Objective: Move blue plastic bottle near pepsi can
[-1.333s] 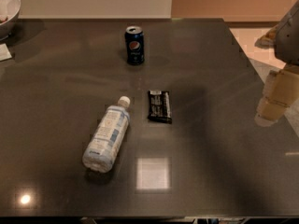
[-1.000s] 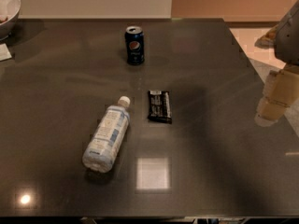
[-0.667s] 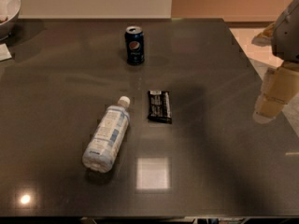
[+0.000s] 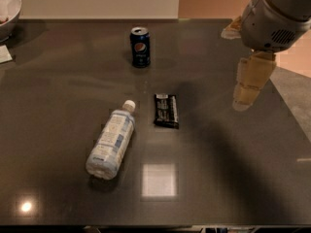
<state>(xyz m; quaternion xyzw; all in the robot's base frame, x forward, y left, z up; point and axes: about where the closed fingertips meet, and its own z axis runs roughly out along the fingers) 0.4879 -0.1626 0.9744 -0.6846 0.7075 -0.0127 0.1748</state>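
Note:
The blue plastic bottle point(image 4: 111, 141) lies on its side on the dark table point(image 4: 58, 86), left of centre, with its white cap pointing to the far right. The pepsi can point(image 4: 140, 47) stands upright at the far middle, well beyond the bottle. My gripper point(image 4: 246, 87) hangs over the right part of the table, far to the right of both the bottle and the can, and holds nothing that I can see.
A flat black snack bar wrapper point(image 4: 166, 110) lies just right of the bottle's cap. A white bowl point(image 4: 8, 11) stands at the far left corner with a small paper point(image 4: 4, 55) beside it. The table's right edge point(image 4: 291, 110) runs under my arm.
My arm has moved left, further in over the table's right side. The bottle, the can and the wrapper have not moved.

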